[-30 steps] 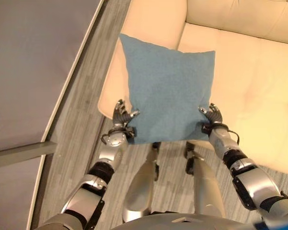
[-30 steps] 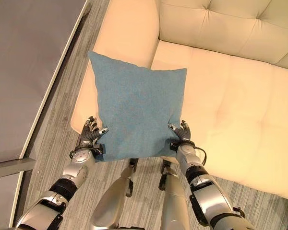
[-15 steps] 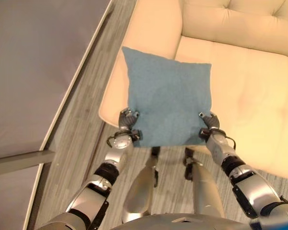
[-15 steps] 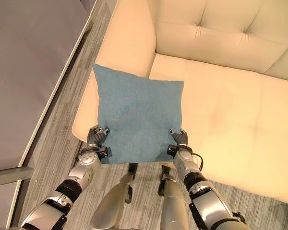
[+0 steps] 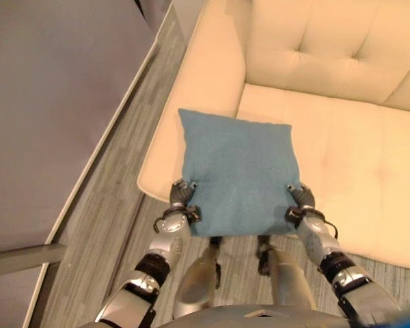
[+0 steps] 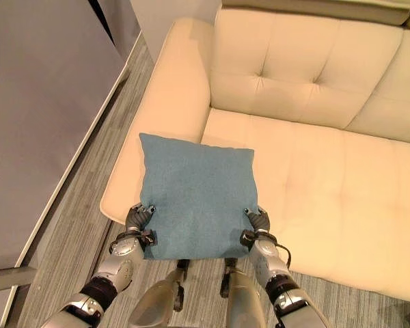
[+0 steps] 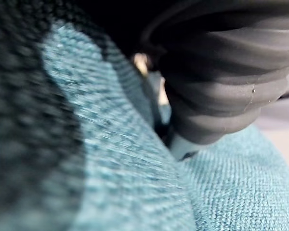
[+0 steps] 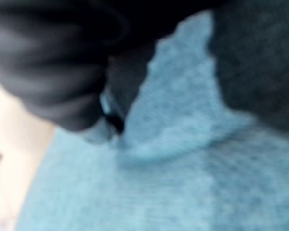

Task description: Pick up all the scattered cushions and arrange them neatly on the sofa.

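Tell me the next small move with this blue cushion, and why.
Probably carry the blue cushion further forward and lower it onto the sofa seat. The left hand and right hand each pinch a side edge, and the cushion hangs over the seat's front edge by the armrest.

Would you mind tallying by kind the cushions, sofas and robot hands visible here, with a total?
Blue cushion: 1
Cream sofa: 1
Robot hands, left hand and right hand, each gripping a side edge of the cushion: 2
Total: 4
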{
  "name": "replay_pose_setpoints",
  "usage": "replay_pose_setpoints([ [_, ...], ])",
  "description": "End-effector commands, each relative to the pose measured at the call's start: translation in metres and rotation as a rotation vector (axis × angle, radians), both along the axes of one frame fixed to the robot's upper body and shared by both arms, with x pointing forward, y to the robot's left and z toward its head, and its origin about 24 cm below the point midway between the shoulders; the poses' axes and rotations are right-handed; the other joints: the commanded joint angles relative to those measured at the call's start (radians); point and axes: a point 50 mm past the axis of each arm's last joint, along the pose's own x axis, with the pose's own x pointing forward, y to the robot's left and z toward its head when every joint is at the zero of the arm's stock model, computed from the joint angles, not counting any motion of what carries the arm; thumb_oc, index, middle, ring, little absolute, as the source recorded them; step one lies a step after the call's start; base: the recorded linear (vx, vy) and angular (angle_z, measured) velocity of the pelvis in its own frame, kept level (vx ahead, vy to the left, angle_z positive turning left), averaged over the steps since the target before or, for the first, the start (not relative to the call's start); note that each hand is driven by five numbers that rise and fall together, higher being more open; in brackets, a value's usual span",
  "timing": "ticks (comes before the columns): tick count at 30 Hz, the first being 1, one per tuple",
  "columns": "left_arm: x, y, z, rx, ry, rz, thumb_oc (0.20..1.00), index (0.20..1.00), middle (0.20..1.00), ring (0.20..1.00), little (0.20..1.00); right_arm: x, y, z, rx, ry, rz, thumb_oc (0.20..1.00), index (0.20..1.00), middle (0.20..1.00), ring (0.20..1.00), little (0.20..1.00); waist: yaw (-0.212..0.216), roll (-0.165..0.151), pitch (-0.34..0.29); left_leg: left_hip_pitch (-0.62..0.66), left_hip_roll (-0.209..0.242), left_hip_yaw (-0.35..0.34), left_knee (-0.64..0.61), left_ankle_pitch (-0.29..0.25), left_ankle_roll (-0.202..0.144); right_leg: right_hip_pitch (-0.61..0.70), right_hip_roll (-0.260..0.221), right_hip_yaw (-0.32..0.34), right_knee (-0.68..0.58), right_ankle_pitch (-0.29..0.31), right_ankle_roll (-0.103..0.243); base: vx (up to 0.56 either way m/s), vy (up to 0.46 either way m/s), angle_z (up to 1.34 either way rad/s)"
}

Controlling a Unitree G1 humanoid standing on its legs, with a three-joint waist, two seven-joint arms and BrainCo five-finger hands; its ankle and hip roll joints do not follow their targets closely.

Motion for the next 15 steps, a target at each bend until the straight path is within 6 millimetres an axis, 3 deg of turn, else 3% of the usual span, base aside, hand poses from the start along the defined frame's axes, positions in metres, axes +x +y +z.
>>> replay_pose_setpoints([
  [1, 0.018, -0.036, 0.036, -0.076, -0.181, -0.139, 0.2, 0.2, 0.2, 0.2, 0.2, 0.02, 0.047, 0.042, 0.131, -0.246, 0.13, 0.2, 0.2, 0.2, 0.2, 0.2, -0.012, -0.072, -0.033, 0.065, -0.064, 0.016, 0.042, -0.075, 0.031, 0.153, -0.017, 0.067, -0.175, 0.099, 0.078, 0.05, 0.134, -0.24],
  [5, 0.012, -0.031, 0.04, -0.082, -0.212, -0.14, 0.2, 0.2, 0.2, 0.2, 0.2, 0.015, 0.045, 0.048, 0.127, -0.286, 0.147, 0.2, 0.2, 0.2, 0.2, 0.2, -0.016, -0.07, -0.06, 0.103, -0.071, 0.032, 0.042, -0.092, 0.044, 0.169, -0.018, 0.098, -0.158, 0.099, 0.095, 0.04, 0.133, -0.34],
  [7, 0.005, -0.021, 0.043, -0.095, -0.241, -0.117, 0.2, 0.2, 0.2, 0.2, 0.2, 0.014, 0.049, 0.058, 0.119, -0.338, 0.181, 0.2, 0.2, 0.2, 0.2, 0.2, -0.003, -0.065, -0.083, 0.146, -0.073, 0.079, 0.029, -0.103, 0.059, 0.162, -0.02, 0.112, -0.122, 0.111, 0.129, 0.0, 0.176, -0.64],
  [10, 0.005, -0.017, 0.048, -0.092, -0.264, -0.108, 0.2, 0.2, 0.2, 0.2, 0.2, 0.015, 0.05, 0.067, 0.078, -0.381, 0.212, 0.2, 0.2, 0.2, 0.2, 0.2, 0.0, -0.059, -0.085, 0.166, -0.068, 0.105, 0.026, -0.101, 0.065, 0.151, -0.016, 0.128, -0.073, 0.105, 0.143, -0.03, 0.069, -0.95],
  [11, 0.005, -0.015, 0.049, -0.08, -0.27, -0.11, 0.2, 0.2, 0.2, 0.2, 0.2, 0.014, 0.047, 0.069, 0.069, -0.391, 0.21, 0.2, 0.2, 0.2, 0.2, 0.2, -0.01, -0.056, -0.092, 0.175, -0.06, 0.102, 0.031, -0.103, 0.065, 0.149, -0.011, 0.164, -0.048, 0.094, 0.145, 0.01, -0.016, -0.59],
  [12, 0.005, -0.015, 0.049, -0.08, -0.27, -0.11, 0.2, 0.2, 0.2, 0.2, 0.2, 0.013, 0.047, 0.069, 0.069, -0.39, 0.209, 0.2, 0.2, 0.2, 0.2, 0.2, -0.01, -0.056, -0.091, 0.176, -0.06, 0.103, 0.031, -0.103, 0.065, 0.15, -0.011, 0.164, -0.048, 0.094, 0.145, 0.01, -0.082, -0.18],
  [13, 0.006, -0.012, 0.053, -0.069, -0.285, -0.103, 0.2, 0.2, 0.2, 0.2, 0.2, 0.015, 0.049, 0.072, 0.044, -0.402, 0.225, 0.2, 0.2, 0.2, 0.2, 0.2, 0.001, -0.048, -0.105, 0.184, -0.048, 0.113, 0.032, -0.109, 0.062, 0.161, -0.052, 0.125, -0.063, 0.097, 0.144, 0.0, -0.065, 0.02],
  [15, 0.007, -0.01, 0.055, -0.067, -0.298, -0.094, 0.2, 0.2, 0.2, 0.2, 0.2, 0.016, 0.05, 0.072, 0.038, -0.4, 0.231, 0.2, 0.2, 0.2, 0.2, 0.2, 0.01, -0.045, -0.113, 0.192, -0.038, 0.119, 0.03, -0.109, 0.057, 0.17, -0.076, 0.098, -0.075, 0.105, 0.144, 0.04, -0.149, -0.31],
])
